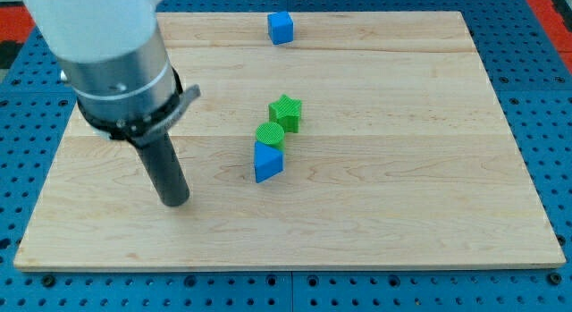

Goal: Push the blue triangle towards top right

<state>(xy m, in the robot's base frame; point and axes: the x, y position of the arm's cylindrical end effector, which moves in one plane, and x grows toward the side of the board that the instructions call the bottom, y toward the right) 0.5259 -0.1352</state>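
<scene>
My tip (176,202) is sitting well left of the blue triangle (267,162), not touching it. There is no pincer here. The triangle is lying mid-counter (402,196), touching the green cylinder (270,134). I think the tip needs to be going below-left of it next.

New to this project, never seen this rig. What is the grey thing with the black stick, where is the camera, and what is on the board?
The grey cylinder is the end of a robot arm. It has no gripper, only a dark rod whose lower end, my tip, slides on the wooden board and pushes blocks. Nothing is held. There is one camera, looking down at an angle; its mounting is not on record. On the board: a blue triangle, touching a green cylinder just above it, then a green star, and a blue cube near the view's top edge. My tip stands to the view's left of the triangle, slightly lower, not touching it.
</scene>
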